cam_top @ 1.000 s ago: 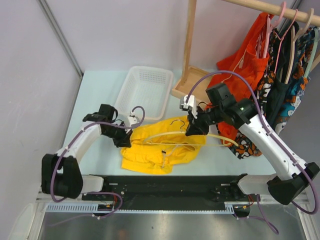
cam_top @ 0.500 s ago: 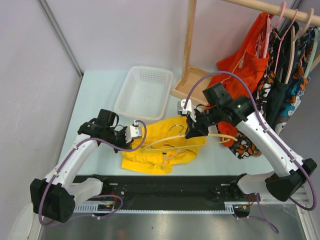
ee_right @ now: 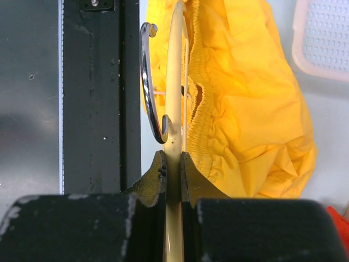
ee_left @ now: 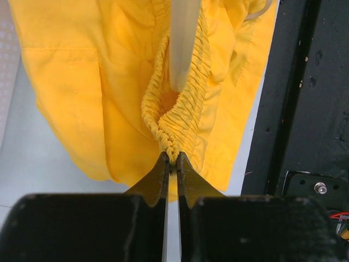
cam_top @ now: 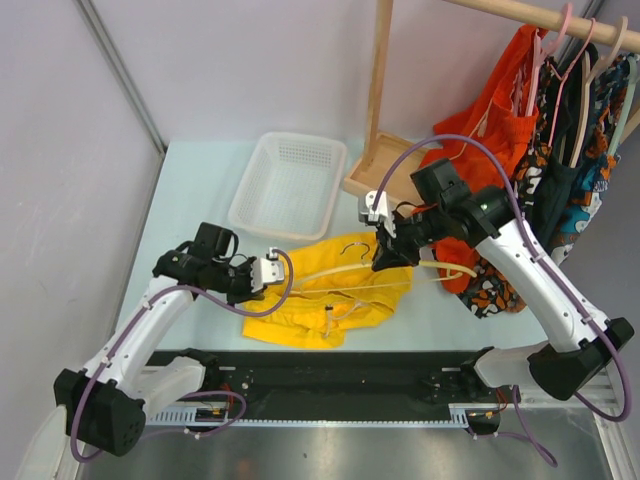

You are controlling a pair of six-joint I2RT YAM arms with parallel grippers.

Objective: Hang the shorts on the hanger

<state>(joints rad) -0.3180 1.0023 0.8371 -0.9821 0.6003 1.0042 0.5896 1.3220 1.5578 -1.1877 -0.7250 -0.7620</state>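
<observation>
The yellow shorts [cam_top: 320, 295] lie on the table between the arms. The cream hanger [cam_top: 330, 272] lies across them; its left arm runs inside the gathered waistband [ee_left: 182, 103] and its right arm [cam_top: 450, 270] sticks out over the table. My left gripper [cam_top: 262, 278] is shut on the waistband's left end [ee_left: 172, 147]. My right gripper [cam_top: 385, 255] is shut on the hanger's bar [ee_right: 173, 109] just below its metal hook [ee_right: 147, 82], with the shorts [ee_right: 240, 109] beside it.
A white basket [cam_top: 288, 185] stands behind the shorts. A wooden rack post and base [cam_top: 375, 110] stand at the back. An orange garment [cam_top: 490, 140] and dark patterned clothes [cam_top: 560, 180] hang at the right. A black rail [cam_top: 330, 370] runs along the near edge.
My left gripper has moved up a little. My right gripper has held the hanger in place. The shorts have barely moved.
</observation>
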